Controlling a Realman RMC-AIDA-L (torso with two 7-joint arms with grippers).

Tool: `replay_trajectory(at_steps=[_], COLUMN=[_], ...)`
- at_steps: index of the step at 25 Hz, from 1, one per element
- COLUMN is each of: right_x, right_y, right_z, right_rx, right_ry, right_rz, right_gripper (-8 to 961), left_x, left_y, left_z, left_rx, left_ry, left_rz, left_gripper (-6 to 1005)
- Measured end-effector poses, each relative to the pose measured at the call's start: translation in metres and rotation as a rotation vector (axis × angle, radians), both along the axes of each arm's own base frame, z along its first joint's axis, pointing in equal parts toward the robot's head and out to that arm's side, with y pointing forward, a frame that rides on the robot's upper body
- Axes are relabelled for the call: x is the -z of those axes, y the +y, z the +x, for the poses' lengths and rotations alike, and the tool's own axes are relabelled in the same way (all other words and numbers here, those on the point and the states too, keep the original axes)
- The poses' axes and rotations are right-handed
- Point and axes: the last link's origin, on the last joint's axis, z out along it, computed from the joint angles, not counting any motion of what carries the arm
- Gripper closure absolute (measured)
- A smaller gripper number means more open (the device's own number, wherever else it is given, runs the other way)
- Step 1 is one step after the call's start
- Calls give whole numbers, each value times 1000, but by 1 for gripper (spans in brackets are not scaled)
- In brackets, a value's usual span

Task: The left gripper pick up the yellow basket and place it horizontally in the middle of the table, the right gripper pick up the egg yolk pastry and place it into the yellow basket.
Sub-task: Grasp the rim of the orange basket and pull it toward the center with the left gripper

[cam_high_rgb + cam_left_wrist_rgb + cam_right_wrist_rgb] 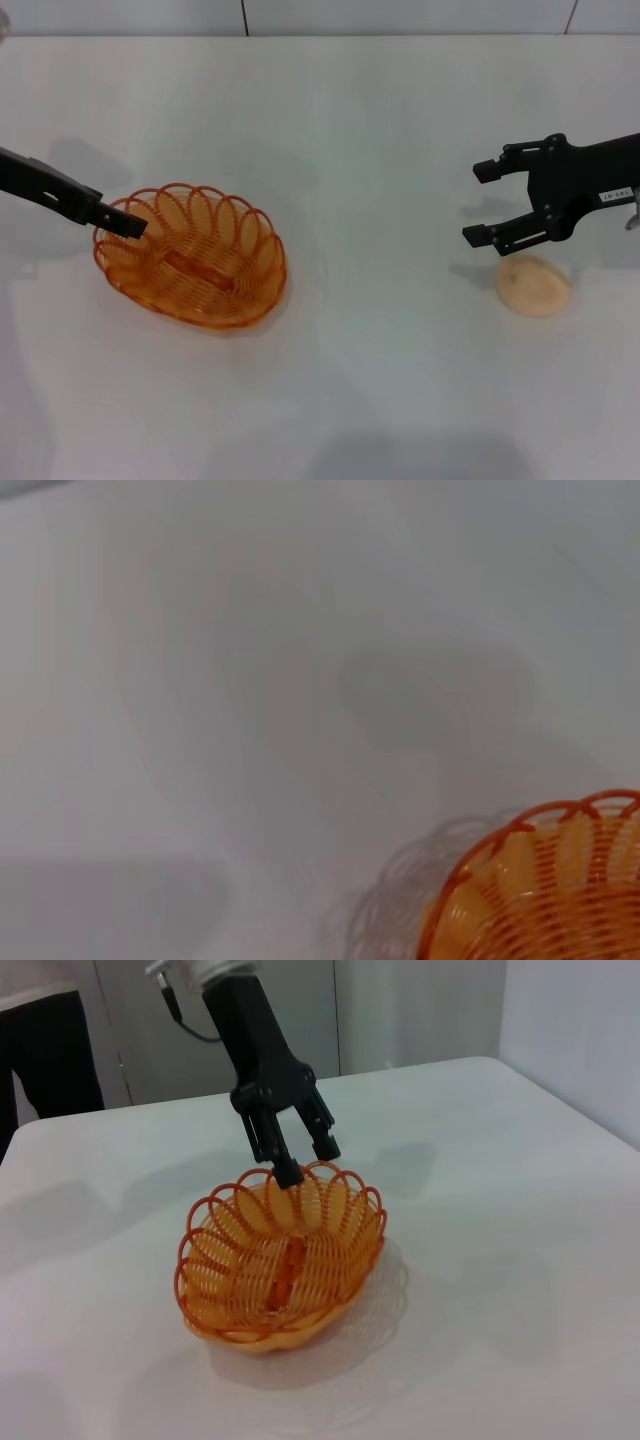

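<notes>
At the left side of the table (330,120), about midway between the far and near edges, my left gripper (300,1160) sits at the rim of the yellow basket (195,258). The right wrist view shows its two fingers apart, one fingertip touching or just inside a rim loop, the other outside the rim and clear of it. I judge this as a straddle of the rim wire: a looped rim offers a thin edge, so one finger inside and one outside is the practical hold. I cannot tell whether the wire is actually pinched yet; the spread fingers suggest it is not.

The basket rests on the tabletop, slightly tilted in the right wrist view, left of centre. It is not yet in the middle of the table, so the first step appears unfinished.

Near the right edge, my right gripper (500,205) hangs with its fingers spread wide and nothing between them. It is just beyond the egg yolk pastry (534,286), which lies on the table, not touching it. This reads as a ready position: the arm waits close to its object while the basket is placed.

Basket and pastry are well apart.
</notes>
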Motion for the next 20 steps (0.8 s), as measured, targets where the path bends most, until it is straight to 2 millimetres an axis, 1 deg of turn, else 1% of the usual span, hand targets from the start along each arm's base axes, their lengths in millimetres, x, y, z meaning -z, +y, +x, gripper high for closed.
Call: replay_trajectory(at_steps=[3, 17, 20], right_x=[1, 2, 2], right_y=[0, 0, -1], right_z=[0, 1, 1], right_rx=[-1, -2, 0], right_ry=[0, 0, 0], right_rz=[0, 4, 5], right_gripper=[81, 82, 82], left_x=[10, 17, 18], left_y=[1, 2, 2], left_z=[-4, -5, -6], left_rx=[-10, -5, -6], left_ry=[8, 9, 11], left_rz=[-3, 7, 10], left_gripper=[127, 139, 241])
